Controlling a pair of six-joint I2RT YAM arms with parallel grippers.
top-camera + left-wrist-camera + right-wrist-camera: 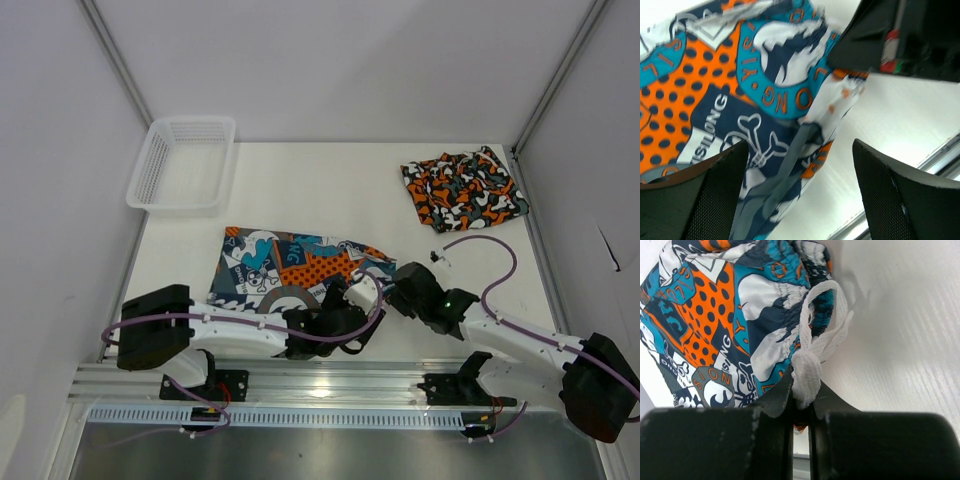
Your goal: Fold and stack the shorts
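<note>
The blue-teal, orange and white cartoon shorts (285, 265) lie spread on the table's near middle. They also fill about the left half of each wrist view (725, 325). My right gripper (392, 290) is shut on their waistband edge, with the white drawstring knot (807, 372) pinched between its jaws. My left gripper (350, 300) is open, its fingers (720, 195) straddling the shorts' near right edge about a hand's width above the table. The camouflage shorts (463, 188) lie folded at the far right.
A white mesh basket (183, 162) stands at the far left corner. White walls close in the table on three sides. A metal rail (330, 385) runs along the near edge by both arm bases.
</note>
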